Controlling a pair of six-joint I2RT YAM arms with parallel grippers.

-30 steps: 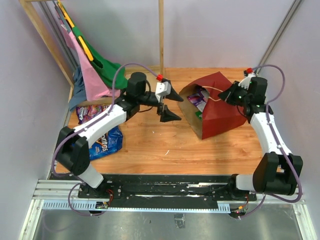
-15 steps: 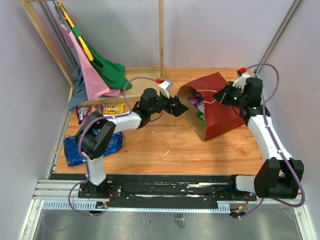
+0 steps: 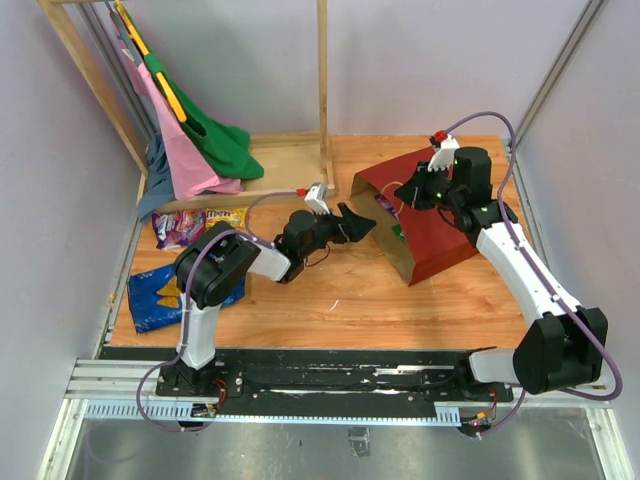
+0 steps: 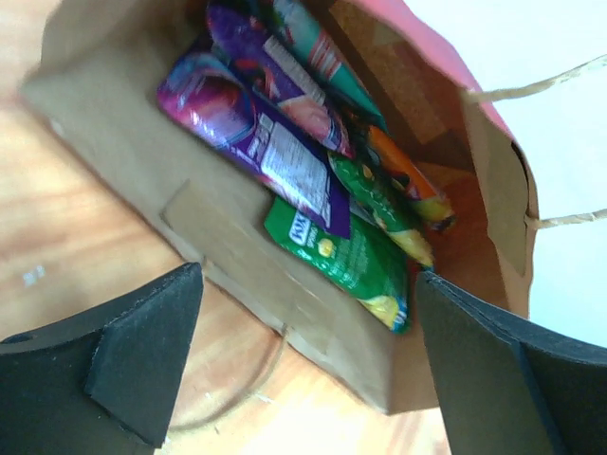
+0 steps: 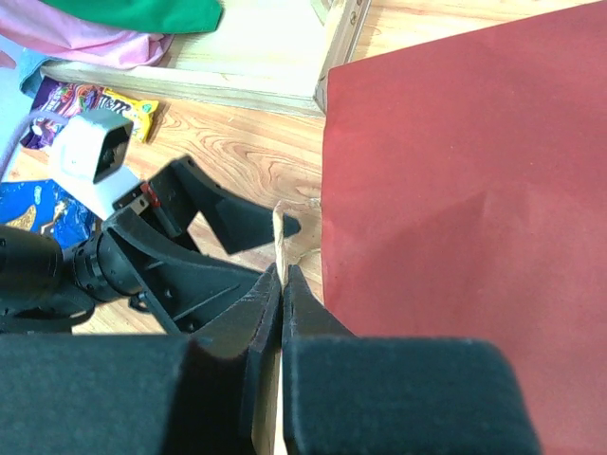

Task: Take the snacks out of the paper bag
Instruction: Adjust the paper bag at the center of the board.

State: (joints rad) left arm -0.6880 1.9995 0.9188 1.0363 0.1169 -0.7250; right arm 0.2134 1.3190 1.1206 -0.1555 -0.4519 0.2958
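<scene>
The dark red paper bag (image 3: 440,225) lies on its side, its mouth facing left. My left gripper (image 3: 355,222) is open just outside that mouth. The left wrist view looks into the brown inside (image 4: 114,142), where a purple packet (image 4: 256,123), a green packet (image 4: 346,251), an orange one (image 4: 408,180) and a teal one (image 4: 318,52) lie; the open gripper (image 4: 303,379) holds nothing. My right gripper (image 3: 408,195) is shut on the bag's string handle (image 5: 279,227) beside the red wall (image 5: 455,190). Outside the bag lie a blue Doritos bag (image 3: 160,295), a purple pack (image 3: 178,226) and a yellow pack (image 3: 228,215).
Pink and green garments (image 3: 195,145) hang from a wooden rack at the back left, with a wooden post (image 3: 322,80) and a low rail (image 3: 270,187) to the left of the bag. Walls close in on both sides of the table.
My left gripper has dropped lower and reached right to the bag's mouth. My right gripper has pulled the handle leftward, and the bag's top edge has shifted with it.
</scene>
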